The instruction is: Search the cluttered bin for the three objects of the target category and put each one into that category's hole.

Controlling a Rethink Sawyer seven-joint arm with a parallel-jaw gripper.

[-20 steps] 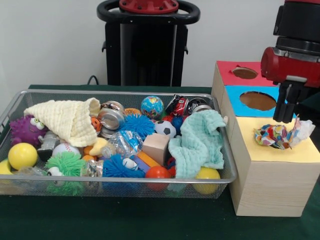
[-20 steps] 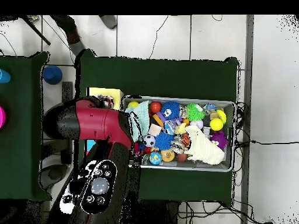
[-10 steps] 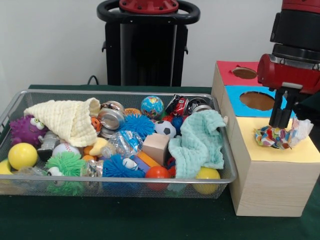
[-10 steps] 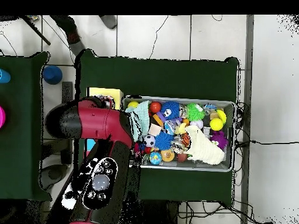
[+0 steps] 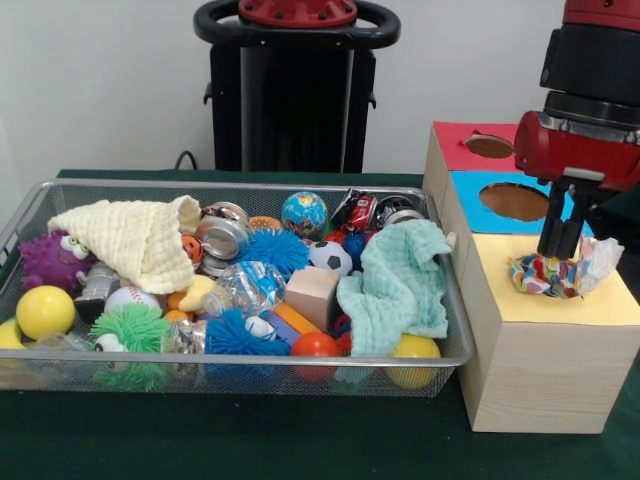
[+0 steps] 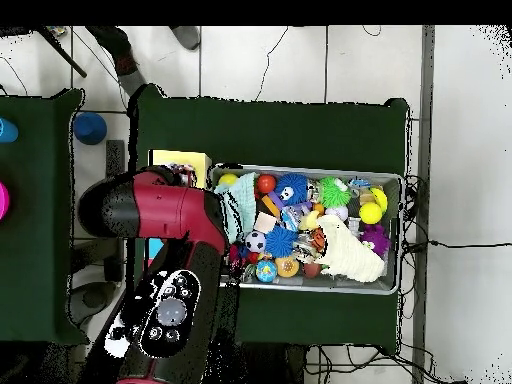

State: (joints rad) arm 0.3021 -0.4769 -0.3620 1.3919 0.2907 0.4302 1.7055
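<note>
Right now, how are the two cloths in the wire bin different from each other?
The cream cloth lies at the bin's left end in the front view, bunched into a cone shape over the toys; the mint green cloth is at the right end, draped down with one edge at the bin's rim. The cream one sits beside a purple spiky toy; the green one partly covers a yellow ball. Both have a waffle-like crinkled weave and lie on top of the clutter.

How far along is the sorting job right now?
Nothing visibly finished yet. In hand: the gripper is down on a crumpled colorful paper wad sitting over the hole in the yellow section of the wooden box, apparently pushing it in. The fingers are closed. Left: searching the mesh bin for more.
</note>
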